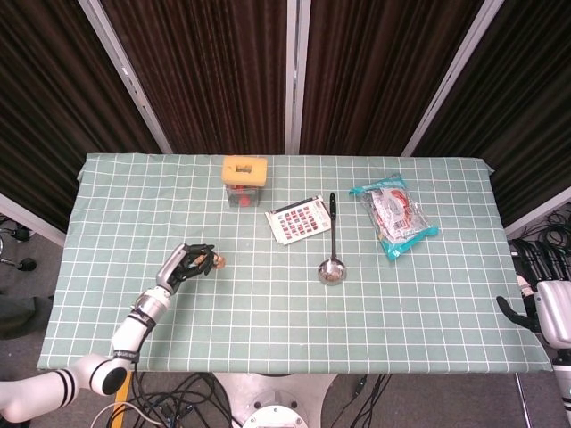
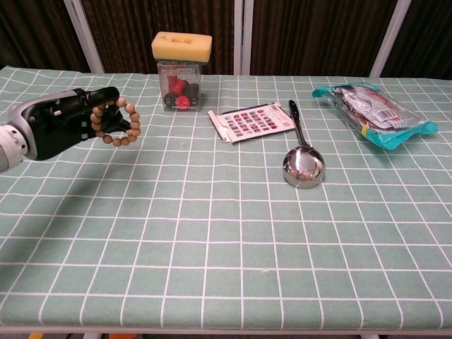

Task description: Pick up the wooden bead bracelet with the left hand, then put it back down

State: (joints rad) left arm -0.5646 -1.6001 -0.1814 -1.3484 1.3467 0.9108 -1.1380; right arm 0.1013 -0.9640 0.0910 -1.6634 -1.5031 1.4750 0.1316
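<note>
- Left hand (image 2: 60, 127) over the table's (image 2: 233, 233) left side, fingers curled through the wooden bead bracelet (image 2: 121, 121), pinching it clear of the cloth.
- Bracelet hangs off the fingertips, loop upright.
- Right hand (image 1: 544, 308) off the table's right edge; fingers apart, holding nothing.

Left robot hand (image 2: 60, 127) black with segmented fingers and silver-grey back plate, white forearm with black ringed joints, right robot hand (image 1: 546, 299) black-fingered on pale grey-white body at frame edge
</note>
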